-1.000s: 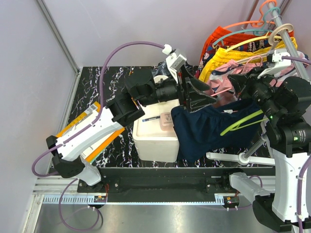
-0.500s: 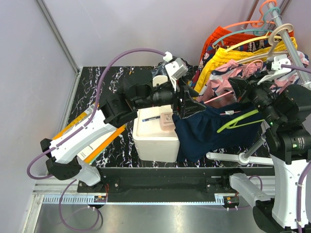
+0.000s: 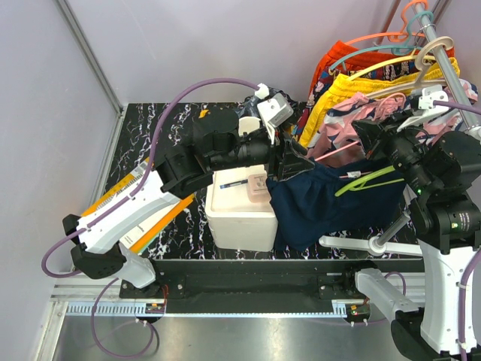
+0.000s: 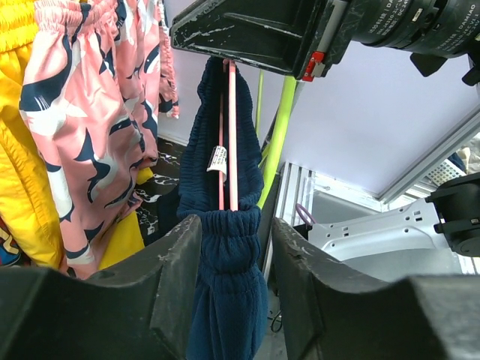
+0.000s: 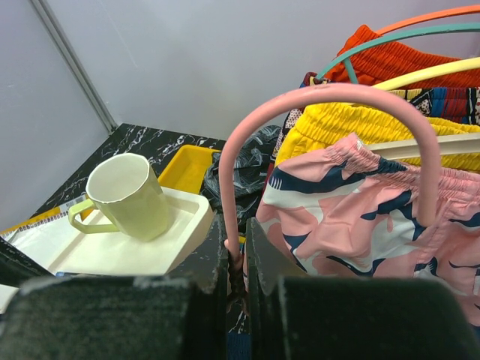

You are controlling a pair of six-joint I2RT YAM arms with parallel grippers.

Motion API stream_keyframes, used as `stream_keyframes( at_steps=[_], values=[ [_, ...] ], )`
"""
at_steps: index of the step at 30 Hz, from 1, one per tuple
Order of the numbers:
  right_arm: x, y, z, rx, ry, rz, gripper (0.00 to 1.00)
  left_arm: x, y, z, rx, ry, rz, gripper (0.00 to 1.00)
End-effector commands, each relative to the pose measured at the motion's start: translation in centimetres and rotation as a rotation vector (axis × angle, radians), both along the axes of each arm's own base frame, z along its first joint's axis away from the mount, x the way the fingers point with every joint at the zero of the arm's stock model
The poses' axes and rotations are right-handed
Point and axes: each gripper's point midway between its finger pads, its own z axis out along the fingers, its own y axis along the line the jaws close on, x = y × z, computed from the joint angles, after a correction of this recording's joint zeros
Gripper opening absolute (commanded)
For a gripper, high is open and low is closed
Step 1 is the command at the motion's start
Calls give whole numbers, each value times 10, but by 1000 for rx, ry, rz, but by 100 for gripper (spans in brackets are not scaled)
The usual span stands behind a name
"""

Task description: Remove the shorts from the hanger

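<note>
The plain dark navy shorts [image 3: 331, 199] hang from a pink hanger [image 3: 338, 154]. My left gripper [image 3: 294, 162] is open, with its jaws on either side of the bunched navy waistband [image 4: 229, 247] just below the two pink hanger bars [image 4: 231, 135]. The cloth touches the left finger; a gap shows by the right one. My right gripper [image 3: 366, 135] is shut on the foot of the pink hanger's hook [image 5: 330, 94]. The charcoal marbled shorts [image 5: 253, 161] lie bunched on the table behind.
A lime green hanger [image 3: 368, 180] crosses the navy cloth. Yellow shorts [image 3: 353, 83] and pink-and-navy floral shorts [image 3: 349, 113] hang on the rail at right. A white box [image 3: 240, 214] holds a tray with a pale green mug [image 5: 127, 195]. A yellow tray [image 5: 184, 165] stands beyond.
My left gripper has dropped a little and moved left, and its jaws now sit on either side of the navy waistband. The hanger and shorts shifted slightly; the right gripper kept its hold.
</note>
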Motion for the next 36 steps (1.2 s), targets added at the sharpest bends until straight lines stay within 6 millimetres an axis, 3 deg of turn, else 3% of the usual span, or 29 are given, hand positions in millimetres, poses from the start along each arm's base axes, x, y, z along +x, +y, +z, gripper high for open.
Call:
stream_keyframes(
  at_steps=[1,5,10,13,17,19,20,22,23,24,25,26,28,29,30,32,33,35,36],
  values=[
    [-7,3,33,19,-125,19,0,-4,1,18,-44,-38,-14,43],
    [-8,3,34,21,-131,20,0,-5,-1,23,-54,-40,-20,26],
    [-11,3,37,22,-143,22,0,-6,-7,29,-64,-41,-44,19],
    [-11,1,36,17,-143,10,0,-5,-8,28,-63,-40,-40,1],
    [-6,-11,34,24,-136,-58,0,-6,1,34,-80,-65,-8,0],
    [-4,-17,34,29,-137,-94,0,-5,12,38,-94,-76,29,0],
    [-4,-19,35,37,-136,-109,0,-9,23,49,-124,-93,42,0],
    [-2,-26,36,51,-136,-151,0,-7,28,43,-127,-83,69,0],
    [-2,-28,37,57,-136,-164,0,-13,38,56,-172,-98,73,0],
    [0,-31,37,58,-135,-179,0,-12,39,44,-164,-77,84,0],
    [0,-35,37,65,-133,-205,0,-12,44,45,-182,-73,99,0],
    [-2,-39,37,72,-137,-224,0,-12,58,60,-245,-88,145,0],
    [-2,-47,39,85,-144,-270,0,-9,63,47,-253,-60,183,0],
    [-3,-50,41,93,-150,-285,0,-14,74,61,-321,-74,192,0],
    [-4,-52,42,102,-155,-298,0,-10,73,46,-313,-50,219,0],
    [-7,-56,49,130,-168,-322,0,-14,83,51,-360,-50,234,0],
    [-7,-58,50,142,-170,-333,0,-9,81,33,-332,-29,259,0],
    [-10,-64,58,169,-184,-365,0,-8,92,41,-393,-34,295,0],
    [-12,-67,60,179,-189,-378,0,-7,91,29,-384,-21,301,0]
  ],
)
